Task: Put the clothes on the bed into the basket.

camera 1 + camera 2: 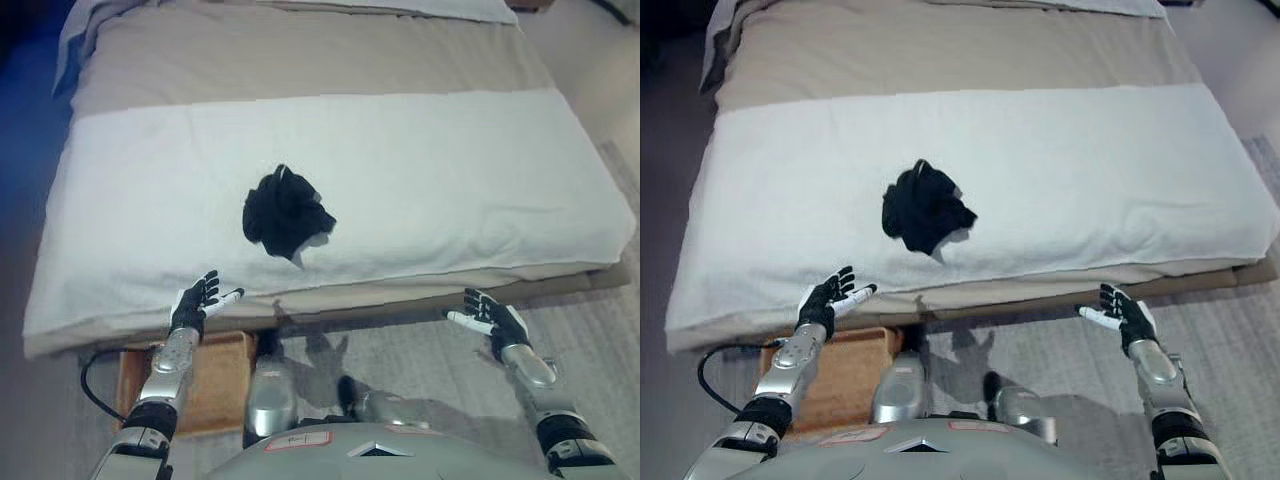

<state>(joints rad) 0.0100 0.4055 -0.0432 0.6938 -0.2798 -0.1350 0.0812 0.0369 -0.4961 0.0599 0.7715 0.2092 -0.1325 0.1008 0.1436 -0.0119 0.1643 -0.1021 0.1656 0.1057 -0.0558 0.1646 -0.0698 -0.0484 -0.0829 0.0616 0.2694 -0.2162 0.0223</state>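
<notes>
A crumpled black garment [286,211] lies on the white blanket [450,180] near the middle of the bed [300,50], beyond both hands. It appears soft, light and limp; it is best gathered at the bunched centre so no loose part trails. The left hand [197,301] and right hand [490,316] hover at the bed's near edge, fingers spread, holding nothing. The wooden basket [215,385] sits on the floor below the left arm; its contents cannot be determined.
</notes>
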